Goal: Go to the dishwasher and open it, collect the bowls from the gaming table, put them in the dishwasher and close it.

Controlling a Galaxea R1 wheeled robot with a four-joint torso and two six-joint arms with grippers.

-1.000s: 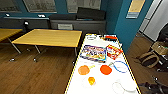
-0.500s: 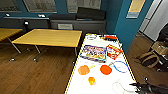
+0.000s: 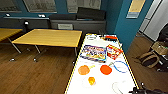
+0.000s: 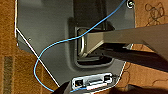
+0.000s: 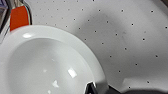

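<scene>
Since a second ago the whole head view has stayed the same and the gaming table (image 3: 100, 80) sits just where it did, which reads as the robot's camera keeping still; the colourful game box (image 3: 94, 52), the red box (image 3: 114, 51) and the orange round pieces (image 3: 84, 69) lie as they did. The table runs away from the robot, its white top edged in yellow, with the yellow-topped table (image 3: 50, 37) well apart on the left over the wooden floor (image 3: 37, 72). A white bowl (image 5: 47, 65) rests on the speckled white top and shows large in the right wrist view, with something orange-red (image 5: 18, 17) just beyond its rim; in the head view a pale bowl (image 3: 119, 86) lies at the near right of the table, close to the dark right gripper (image 3: 140, 90) at the frame's lower edge. I judge the right arm is brought in low over that bowl so it can be collected, but whether its fingers are spread or closed, or touching the rim, I cannot tell. The left wrist view looks down on the robot's own grey base and a loose blue cable (image 4: 75, 40) above the floor, so that arm seems simply parked; its grip state cannot be told either. The dishwasher is nowhere among these things, so bowl collecting looks barely begun
</scene>
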